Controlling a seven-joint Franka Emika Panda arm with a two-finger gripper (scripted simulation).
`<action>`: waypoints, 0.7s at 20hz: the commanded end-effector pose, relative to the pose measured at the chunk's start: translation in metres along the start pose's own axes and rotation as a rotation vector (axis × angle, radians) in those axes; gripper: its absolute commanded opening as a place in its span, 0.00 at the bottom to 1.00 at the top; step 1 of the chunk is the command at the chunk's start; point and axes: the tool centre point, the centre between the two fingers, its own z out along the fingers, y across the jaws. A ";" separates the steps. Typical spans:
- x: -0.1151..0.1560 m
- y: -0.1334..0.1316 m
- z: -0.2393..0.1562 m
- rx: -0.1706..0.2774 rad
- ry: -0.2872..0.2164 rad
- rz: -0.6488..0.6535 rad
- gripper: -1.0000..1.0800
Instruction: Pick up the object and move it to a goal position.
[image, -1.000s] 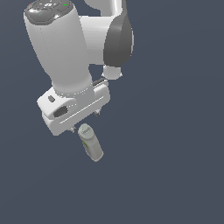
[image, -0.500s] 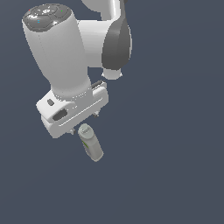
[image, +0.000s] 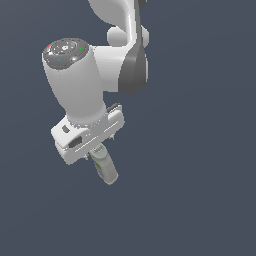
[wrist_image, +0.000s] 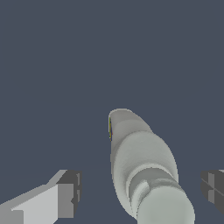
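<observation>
The object is a small pale grey bottle (image: 106, 167) with a grey cap and a green label patch. In the exterior view it sits just under the white hand, and its cap end is tucked beneath it. My gripper (image: 96, 153) is over that cap end; the fingertips show on each side of it. In the wrist view the bottle (wrist_image: 142, 162) stands between the two fingers (wrist_image: 66, 196), with the cap closest to the camera. The gripper (wrist_image: 140, 194) is open, and there is a gap on each side of the bottle.
The surface all around is a plain dark blue-grey ground (image: 200, 200). The white arm (image: 100, 75) rises above the hand in the exterior view. No other objects show.
The hand has come down toward the bottle and now covers its cap end. The upper arm has swung. The bottle has not moved.
</observation>
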 end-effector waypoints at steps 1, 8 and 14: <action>0.000 0.001 0.007 -0.001 0.001 0.000 0.96; 0.001 0.001 0.008 -0.001 0.001 -0.001 0.00; 0.001 0.001 0.008 -0.001 0.001 -0.001 0.00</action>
